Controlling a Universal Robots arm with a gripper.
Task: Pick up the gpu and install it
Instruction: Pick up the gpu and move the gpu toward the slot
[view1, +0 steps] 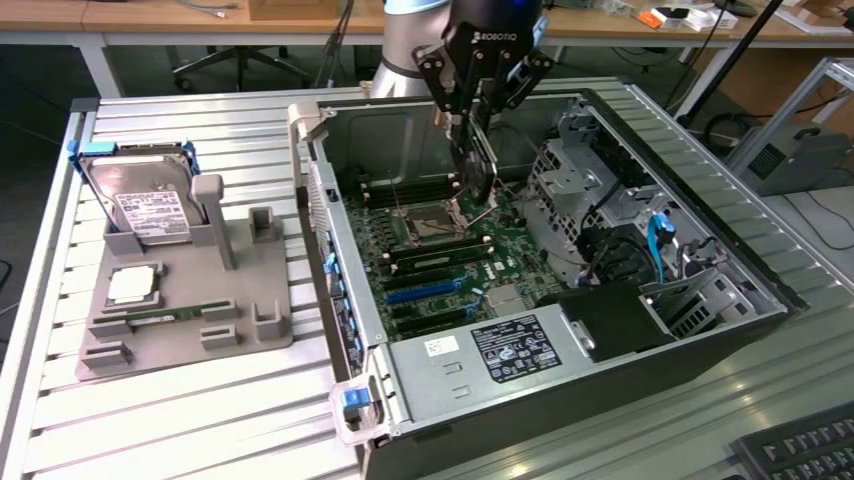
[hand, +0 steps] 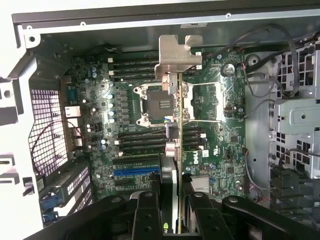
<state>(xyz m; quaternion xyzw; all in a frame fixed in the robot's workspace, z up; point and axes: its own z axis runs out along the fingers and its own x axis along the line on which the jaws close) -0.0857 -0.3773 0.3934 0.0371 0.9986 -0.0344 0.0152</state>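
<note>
The computer case (view1: 315, 200) lies open on the table (view1: 174, 430); the holder (view1: 267, 325) sits beside it on the exterior view's left, with the hard drive (view1: 150, 212) upright at its far end and the memory stick (view1: 160, 318) lying nearer. Inside the case, the power supply (view1: 494, 355) fills the near end; the drive cage (view1: 574, 190) stands on the exterior view's right; the gpu (view1: 478, 165) hangs edge-on over the motherboard (view1: 447, 265), clamped from above in the gripper (view1: 477, 108).

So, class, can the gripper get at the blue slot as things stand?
Probably yes: the case lies open, and nothing stands between the blue slot and the gripper, shut on the card.
</note>
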